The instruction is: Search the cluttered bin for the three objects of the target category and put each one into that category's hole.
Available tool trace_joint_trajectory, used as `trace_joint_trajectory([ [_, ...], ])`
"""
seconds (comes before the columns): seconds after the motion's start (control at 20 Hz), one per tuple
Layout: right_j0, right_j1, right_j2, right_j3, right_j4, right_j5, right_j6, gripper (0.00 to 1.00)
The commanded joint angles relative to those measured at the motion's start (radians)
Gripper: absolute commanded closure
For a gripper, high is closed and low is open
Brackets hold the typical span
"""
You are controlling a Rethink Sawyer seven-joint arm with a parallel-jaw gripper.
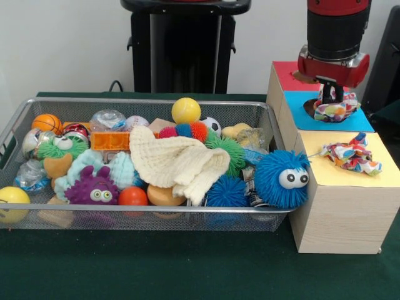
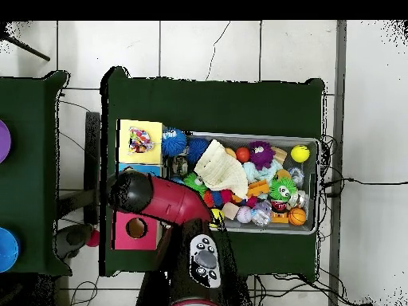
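My gripper [image 1: 333, 94] hangs over the blue-topped box [image 1: 359, 120] at the right, shut on a printed cloth piece [image 1: 337, 110] that rests on or just above the blue top, partly over its dark hole [image 1: 307, 107]. A second printed cloth piece [image 1: 352, 156] lies on the yellow top [image 1: 350, 176] of the nearest wooden box and covers its hole; it also shows in the overhead view [image 2: 141, 142]. No third printed piece shows. The wire mesh bin [image 1: 144, 101] is full of toys. In the overhead view the arm [image 2: 159, 199] hides the gripper.
A cream knitted cloth [image 1: 178, 164] lies across the bin's middle, a mint knitted cloth [image 1: 109, 170] to its left. Blue fuzzy balls [image 1: 281, 179], a purple spiky toy [image 1: 92, 189] and several balls fill the bin. The red-topped box [image 2: 123, 231] stands farthest back.
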Motion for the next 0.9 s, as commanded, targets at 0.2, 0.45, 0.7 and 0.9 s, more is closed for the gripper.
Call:
trace_joint_trajectory([
  [0.2,-0.074,-0.105,-0.015,-0.067,-0.061,0.32,0.087,1.0],
  [0.45,-0.099,-0.142,-0.011,-0.088,-0.073,0.391,0.084,1.0],
  [0.7,-0.114,-0.157,-0.014,-0.122,-0.088,0.428,0.095,1.0],
  [0.9,-0.119,-0.141,-0.019,-0.143,-0.111,0.352,0.09,1.0],
])
